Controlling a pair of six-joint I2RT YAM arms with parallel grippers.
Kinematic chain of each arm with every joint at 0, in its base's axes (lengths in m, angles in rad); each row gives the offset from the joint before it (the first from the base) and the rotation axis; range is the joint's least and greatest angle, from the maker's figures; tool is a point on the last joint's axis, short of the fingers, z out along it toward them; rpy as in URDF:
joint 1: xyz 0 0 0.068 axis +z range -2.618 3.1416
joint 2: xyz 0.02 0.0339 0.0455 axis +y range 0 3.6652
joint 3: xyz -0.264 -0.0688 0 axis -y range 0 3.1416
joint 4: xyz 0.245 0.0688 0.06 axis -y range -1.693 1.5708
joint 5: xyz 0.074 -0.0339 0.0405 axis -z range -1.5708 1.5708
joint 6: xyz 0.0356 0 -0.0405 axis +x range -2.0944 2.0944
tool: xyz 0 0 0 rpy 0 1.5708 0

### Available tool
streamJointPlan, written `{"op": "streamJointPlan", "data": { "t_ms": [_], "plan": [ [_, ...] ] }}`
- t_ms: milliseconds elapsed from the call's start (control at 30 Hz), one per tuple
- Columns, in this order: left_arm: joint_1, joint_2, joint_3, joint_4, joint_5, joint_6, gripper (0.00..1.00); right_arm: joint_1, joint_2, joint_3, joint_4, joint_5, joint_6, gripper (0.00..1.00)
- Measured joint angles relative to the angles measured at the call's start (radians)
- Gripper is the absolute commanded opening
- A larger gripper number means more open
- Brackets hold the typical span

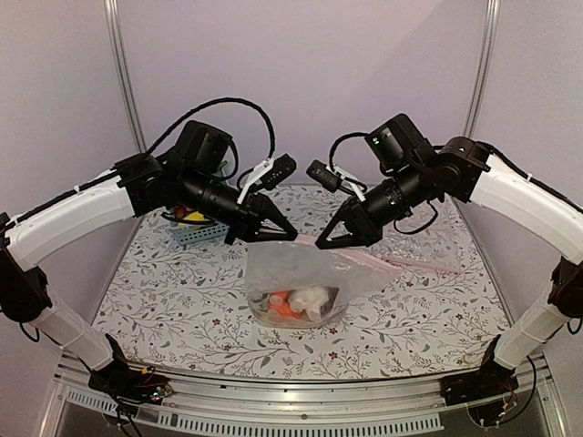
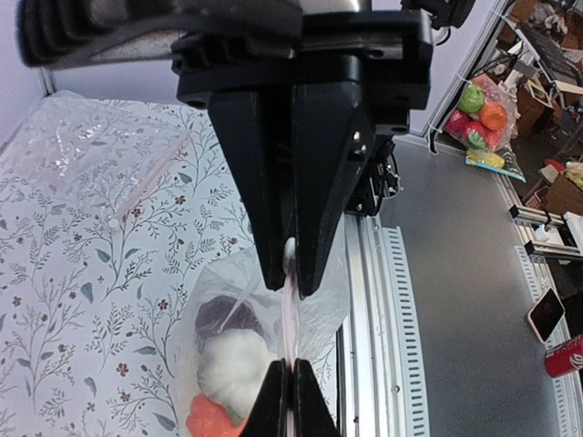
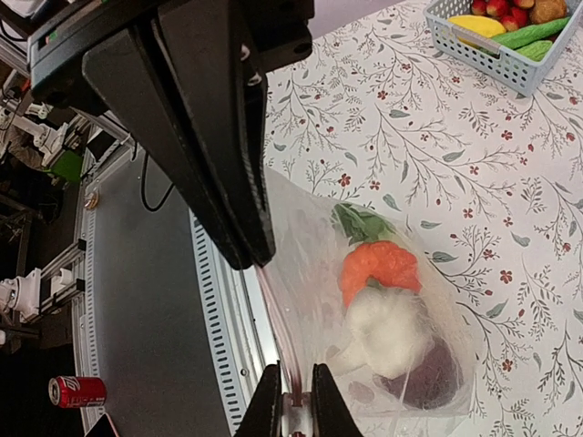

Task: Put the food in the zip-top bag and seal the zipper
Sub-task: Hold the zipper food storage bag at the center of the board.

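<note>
The left gripper [image 1: 291,236] and right gripper [image 1: 320,243] each pinch closed on the zipper [image 2: 290,319]; the zip-top bag [image 1: 293,269], apparently hanging, holds food [image 1: 301,303].

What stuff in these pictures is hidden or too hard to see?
Top view: the left arm hides most of the blue basket.
Right wrist view: the picture's corner cuts off that basket.
Left wrist view: the bottom edge cuts off the orange piece.
Every view: the zipper is too thin to tell if it is sealed, and the left gripper and right gripper cover parts of it.
</note>
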Motion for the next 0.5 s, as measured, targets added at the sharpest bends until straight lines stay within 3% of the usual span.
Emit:
{"op": "streamJointPlan", "data": {
  "t_ms": [500],
  "plan": [
    [0.021, -0.051, -0.100, 0.133, -0.024, -0.095, 0.00, 0.004, -0.037, -0.089, 0.119, 0.025, 0.016, 0.00]
  ]
}}
